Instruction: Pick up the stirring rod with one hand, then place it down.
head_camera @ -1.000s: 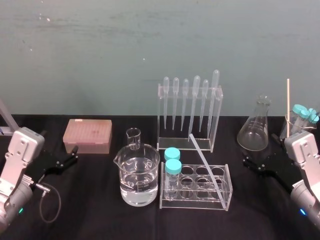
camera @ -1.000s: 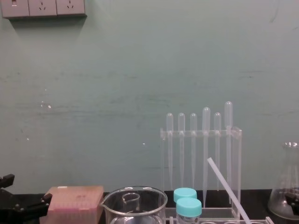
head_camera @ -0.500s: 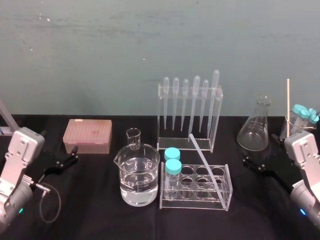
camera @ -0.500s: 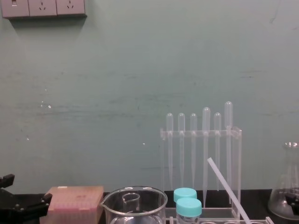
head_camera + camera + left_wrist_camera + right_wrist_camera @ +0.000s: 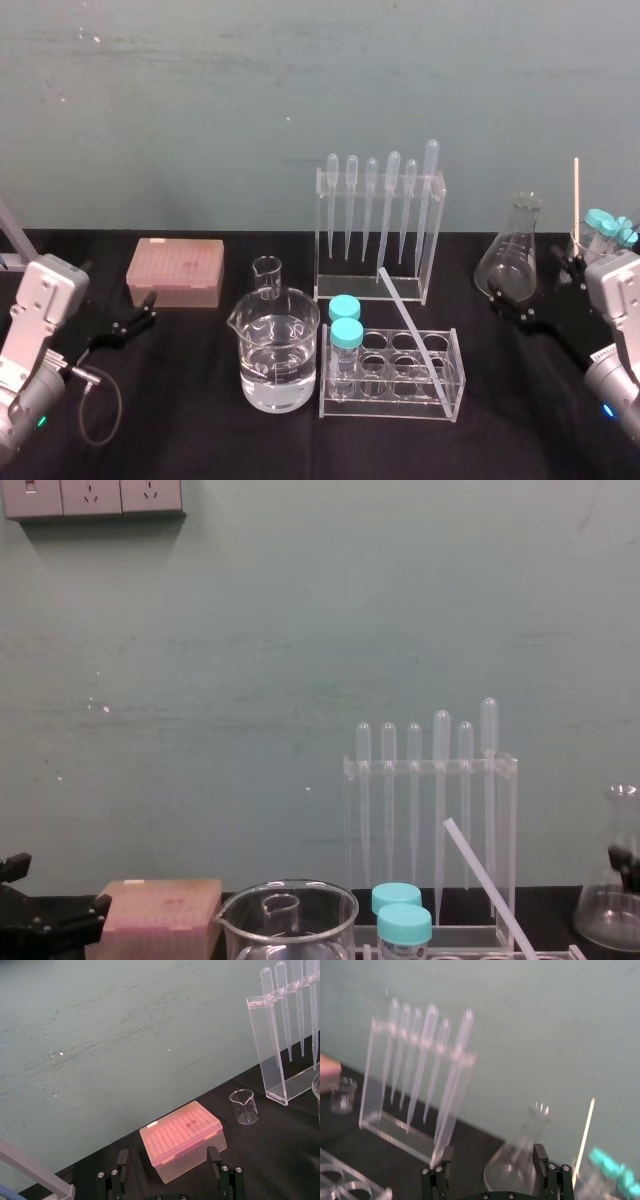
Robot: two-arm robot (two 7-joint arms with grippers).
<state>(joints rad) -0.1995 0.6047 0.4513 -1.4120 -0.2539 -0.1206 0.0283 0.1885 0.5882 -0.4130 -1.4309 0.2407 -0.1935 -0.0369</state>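
From my head, my left gripper (image 5: pixel 147 308) sits low at the left of the black table (image 5: pixel 200 440), fingers spread and holding nothing, just short of the pink tip box (image 5: pixel 175 270). My right gripper (image 5: pixel 533 287) is at the far right, likewise spread and empty, close against the conical flask (image 5: pixel 510 255), with a wooden stick (image 5: pixel 576 210) standing behind it. The stirring rod (image 5: pixel 410 325) leans slantwise across the clear tube rack (image 5: pixel 395 378), its upper end toward the pipette stand (image 5: pixel 378 235) and its lower end at the rack's front right. Bare tabletop lies between that rack and my right gripper. On the rack's left, the water beaker (image 5: pixel 276 350) stands just beside it.

From my left wrist, my fingers (image 5: pixel 122 1160) stand wide apart, with the tip box (image 5: pixel 182 1142) beyond them. A small beaker (image 5: pixel 244 1106) and the pipette stand (image 5: pixel 280 1035) stand farther off, with bare dark cloth around them.

From my right wrist, my fingers (image 5: pixel 538 1156) are wide apart, the flask (image 5: pixel 517 1162) straight ahead between them. The pipette stand (image 5: pixel 415 1075) is off to one side, with bare table before it.

From my chest, the rod (image 5: pixel 487 885) slants up in front of the pipette stand (image 5: pixel 430 820). Behind everything is a scuffed green wall (image 5: pixel 250 680) with power sockets (image 5: pixel 92 497) high up.
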